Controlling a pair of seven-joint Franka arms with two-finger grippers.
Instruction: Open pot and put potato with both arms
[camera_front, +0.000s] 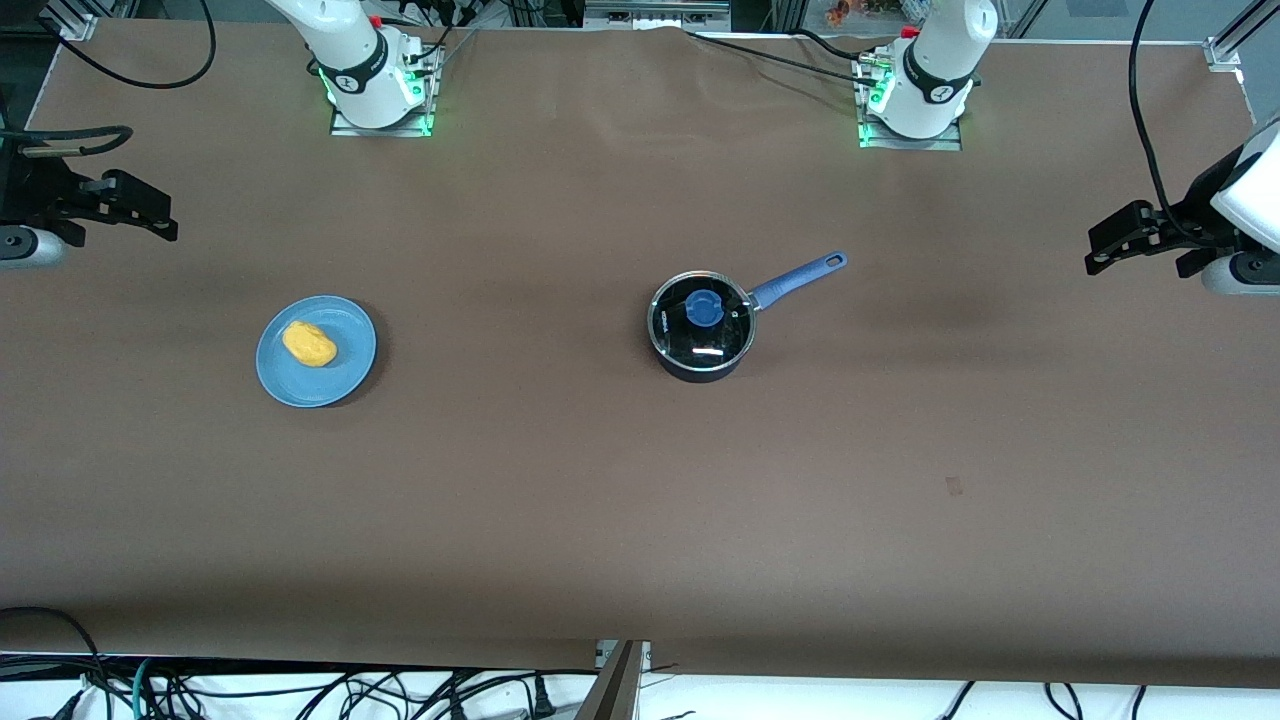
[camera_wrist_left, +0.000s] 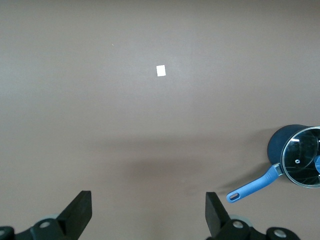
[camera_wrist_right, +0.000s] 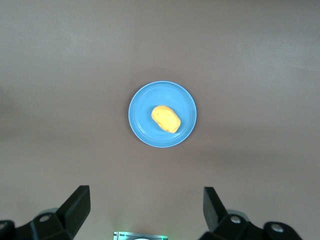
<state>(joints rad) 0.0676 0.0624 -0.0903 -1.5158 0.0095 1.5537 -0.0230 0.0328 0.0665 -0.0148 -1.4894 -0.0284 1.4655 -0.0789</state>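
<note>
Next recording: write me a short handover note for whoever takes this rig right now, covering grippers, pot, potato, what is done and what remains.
Left gripper: open, empty, up over bare table at the left arm's end.
Right gripper: open, empty, up at the right arm's end, looking down on the plate.
Pot: mid-table, lid on it.
Potato: lying on the blue plate.
Done: nothing.
Left: lift the lid, put the potato in the pot.

Both grippers aloft, jaws wide.
</note>
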